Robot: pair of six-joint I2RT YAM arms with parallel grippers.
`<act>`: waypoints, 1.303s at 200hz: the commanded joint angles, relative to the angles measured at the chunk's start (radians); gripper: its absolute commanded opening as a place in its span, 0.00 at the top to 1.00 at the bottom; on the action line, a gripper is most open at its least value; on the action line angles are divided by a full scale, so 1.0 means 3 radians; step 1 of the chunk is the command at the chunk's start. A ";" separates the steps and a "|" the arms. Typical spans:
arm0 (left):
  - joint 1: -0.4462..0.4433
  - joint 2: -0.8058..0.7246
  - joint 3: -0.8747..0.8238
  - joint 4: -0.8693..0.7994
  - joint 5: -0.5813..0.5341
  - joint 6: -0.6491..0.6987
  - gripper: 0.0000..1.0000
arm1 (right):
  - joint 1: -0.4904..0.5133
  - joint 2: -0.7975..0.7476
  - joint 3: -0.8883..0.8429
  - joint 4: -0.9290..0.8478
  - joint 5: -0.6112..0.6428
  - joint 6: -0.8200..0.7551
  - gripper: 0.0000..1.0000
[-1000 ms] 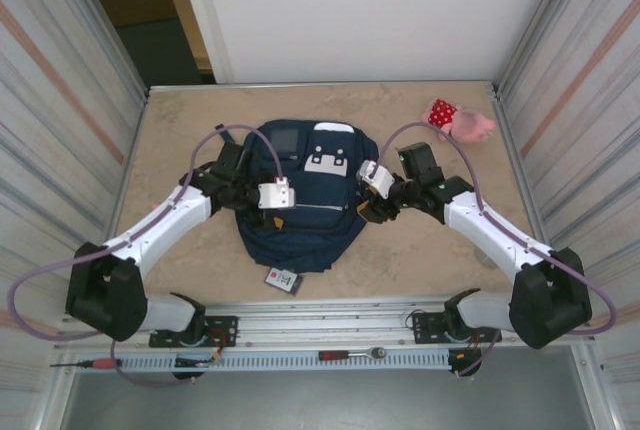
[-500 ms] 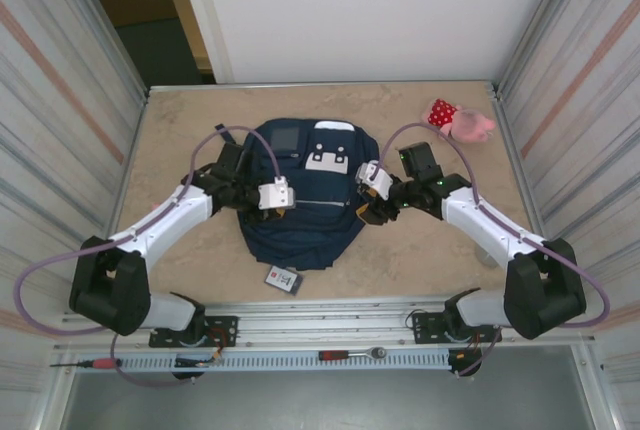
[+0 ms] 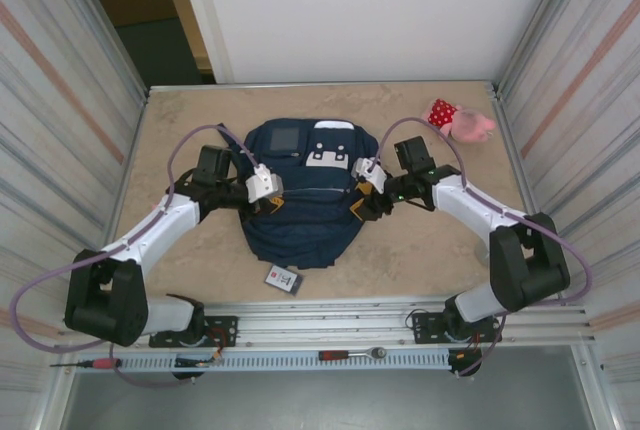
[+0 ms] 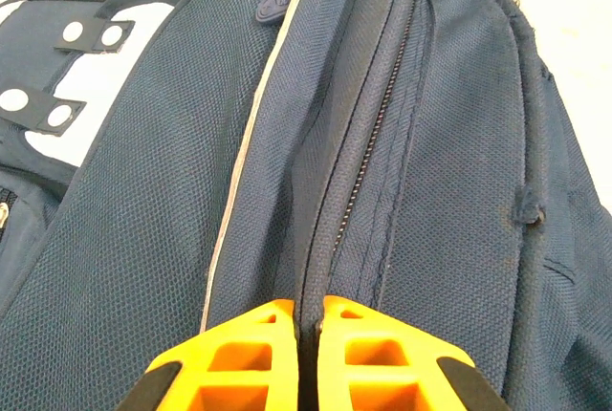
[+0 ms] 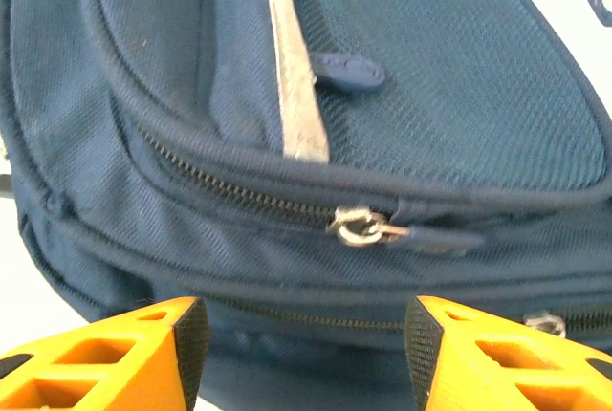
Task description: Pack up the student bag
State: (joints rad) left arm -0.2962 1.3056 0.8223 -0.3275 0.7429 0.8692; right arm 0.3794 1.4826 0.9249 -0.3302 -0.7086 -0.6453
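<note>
On the left, the left gripper has its orange fingers pressed together on a raised fold of the student bag, pinching the navy fabric right where a closed zipper runs into the gap between them. The bite looks shallow and sits on the seam rather than on a pull tab, so a tug from here could let the cloth slide out, or drag the whole soft bag across the table instead of holding it steady. Further right, the right gripper hangs with its fingers spread wide and nothing between them, facing the bag's side, where a metal zipper pull lies flat against the fabric just beyond the tips. That pull is small and lies flush, so closing on it may catch only fabric or miss altogether, and if the left hold gives way the zipper is likely to bunch rather than open. The bag lies flat near the middle of the table between the two grippers, left edge in the left one's pinch, right edge just ahead of the open one; a pink plush toy waits well apart at the far right corner.
</note>
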 commanded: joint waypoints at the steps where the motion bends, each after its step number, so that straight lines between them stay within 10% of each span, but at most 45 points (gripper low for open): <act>1: 0.0019 0.0009 0.0046 0.0217 0.0361 -0.0090 0.99 | -0.0006 0.0142 0.0174 0.0044 -0.0212 -0.0128 0.43; 62: 0.0016 0.0021 0.0075 0.0193 0.0359 -0.0099 0.99 | -0.0037 0.0410 0.0423 -0.0398 -0.0660 -0.0326 0.51; 125: 0.0020 0.0074 0.0146 0.0169 0.0282 -0.0124 0.99 | -0.0083 0.0420 0.0562 -0.0802 -0.0828 -0.0251 0.84; 193: 0.0020 0.0037 0.0124 0.0181 0.0324 -0.0113 0.99 | -0.0268 0.0377 0.0562 -0.0688 -0.0604 -0.0148 0.56; 260: 0.0017 0.0024 0.0128 0.0180 0.0346 -0.0110 0.98 | -0.0205 0.0540 0.0584 -0.0501 -0.0566 -0.0159 0.48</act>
State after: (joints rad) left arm -0.2935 1.3258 0.8253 -0.3161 0.7700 0.8547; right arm 0.2886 1.6054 1.0714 -0.5018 -0.8753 -0.6914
